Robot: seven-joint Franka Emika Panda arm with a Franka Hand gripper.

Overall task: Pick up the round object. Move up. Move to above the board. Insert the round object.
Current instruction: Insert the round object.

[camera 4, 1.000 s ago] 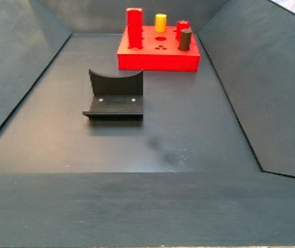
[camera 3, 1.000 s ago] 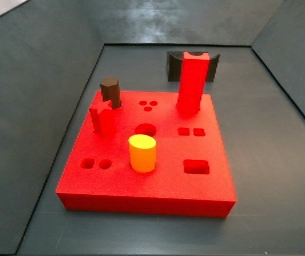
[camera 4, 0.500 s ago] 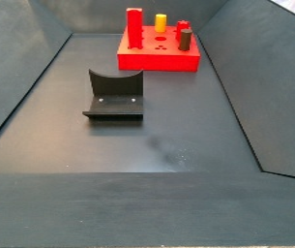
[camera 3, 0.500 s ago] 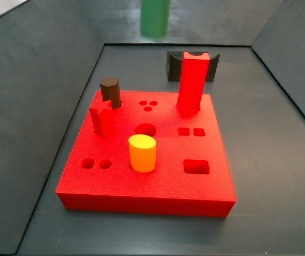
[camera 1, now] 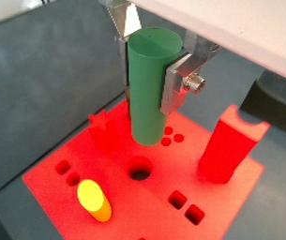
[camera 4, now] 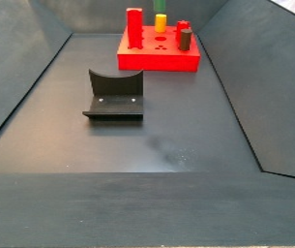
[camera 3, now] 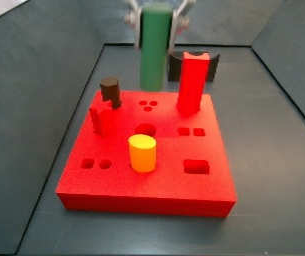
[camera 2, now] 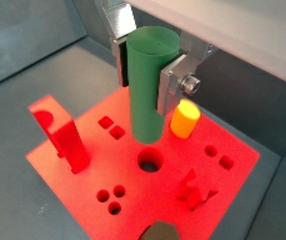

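Observation:
The round object, a slim green peg (camera 1: 148, 89), hangs upright between my gripper's (camera 1: 149, 67) silver fingers (camera 1: 178, 82), which are shut on its upper part. It shows in both wrist views (camera 2: 148, 89) and in a side view (camera 3: 154, 52). Its lower end is in the air above the red board (camera 3: 182, 185), close over the board's round hole (camera 1: 139, 171), which also shows in a wrist view (camera 2: 150, 163). The gripper (camera 3: 155, 10) is at the upper edge of a side view. In a side view the board (camera 4: 159, 60) lies far back, with a bit of green (camera 4: 159, 7) above it.
On the board stand a short yellow-orange cylinder (camera 3: 141, 153), a dark brown cylinder (camera 3: 111, 93), a tall red post (camera 3: 191, 88) and a red star-topped post (camera 3: 101, 118). The dark fixture (camera 4: 115, 94) stands on the floor mid-bin. Grey walls slope up around.
The green peg, out of the side view a second ago, has come down from the upper edge in my gripper and now hangs low over the board.

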